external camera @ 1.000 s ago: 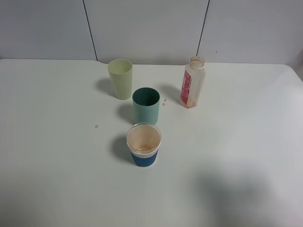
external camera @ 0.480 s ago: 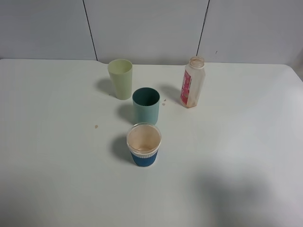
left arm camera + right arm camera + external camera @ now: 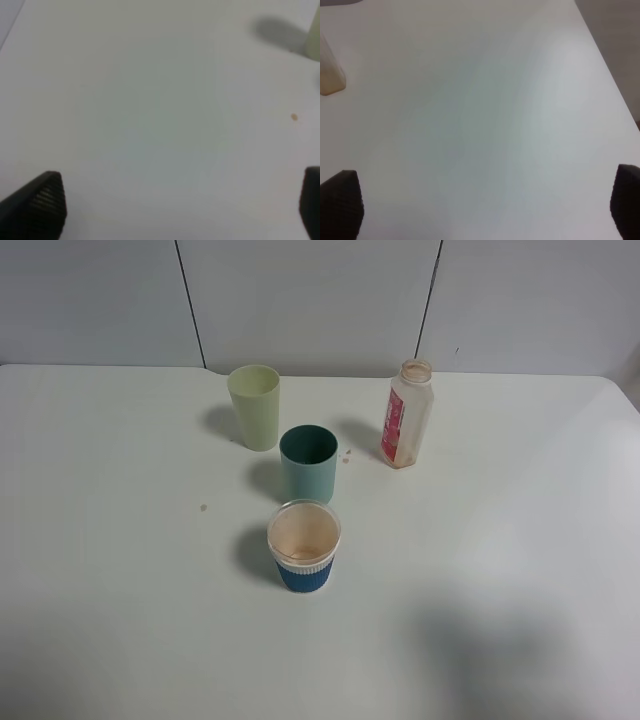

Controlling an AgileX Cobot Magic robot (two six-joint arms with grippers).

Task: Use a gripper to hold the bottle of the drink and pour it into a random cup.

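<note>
1. The right gripper [image 3: 485,210] has its jaws spread wide and holds nothing — only the two dark fingertips show at the edges of its wrist view, with bare white table [image 3: 485,115] between them.
2. The left gripper [image 3: 180,207] is likewise wide open and empty, over plain table.
3. The bottle of the drink [image 3: 407,414] stands upright and uncapped, well ahead of the right gripper and off to one side of its fingers; only its pale lower corner [image 3: 330,75] shows at the rim of the right wrist view.
4. The dark teal cup [image 3: 308,464] stands upright, to the left of the bottle, near it but apart. A pale yellow-green tumbler [image 3: 254,406] and a blue-sleeved clear cup [image 3: 304,545] stand close by.
5. Judged from its look, the bottle is light, thin plastic with only a little liquid at the bottom — likely to flex if squeezed hard, and smooth-sided.
6. The flat labelled midsection looks the best place to grip, below the neck, so the open mouth stays clear for pouring.
</note>
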